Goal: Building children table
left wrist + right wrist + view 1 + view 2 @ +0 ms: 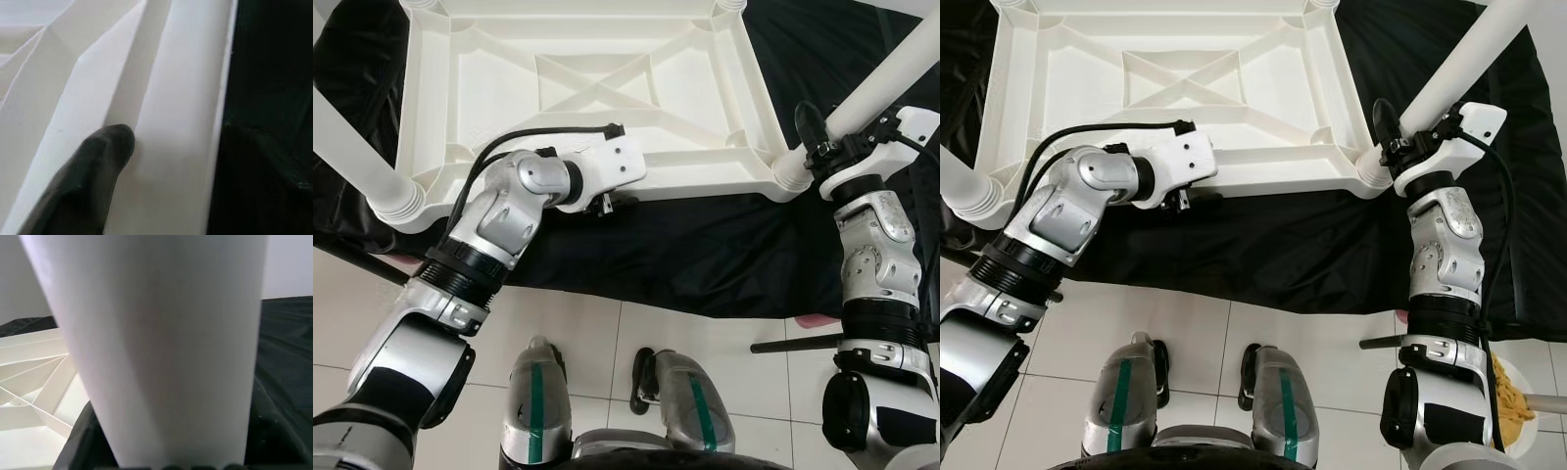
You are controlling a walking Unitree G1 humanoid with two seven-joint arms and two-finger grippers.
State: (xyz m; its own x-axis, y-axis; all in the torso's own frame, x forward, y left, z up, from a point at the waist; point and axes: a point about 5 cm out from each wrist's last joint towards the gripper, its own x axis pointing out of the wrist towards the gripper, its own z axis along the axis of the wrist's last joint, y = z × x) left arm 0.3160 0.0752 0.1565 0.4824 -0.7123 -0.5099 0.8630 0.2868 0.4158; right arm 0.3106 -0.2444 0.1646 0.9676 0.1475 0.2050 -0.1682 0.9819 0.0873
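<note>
— Which step is this?
— Leg fitting. The upturned white tabletop [587, 88] lies on a black cloth [685, 255]; the right pincer [822, 137] is clenched round a white leg [886, 78] at its corner socket.
— And the left pincer [607, 201]?
— It braces the near rim; I cannot tell its grip. Next, I judge, press the leg home.

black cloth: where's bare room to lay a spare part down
Bare black cloth lies along the near edge of the upturned white tabletop, between the left gripper and the right gripper. It is crowded at the near-right leg.
</note>
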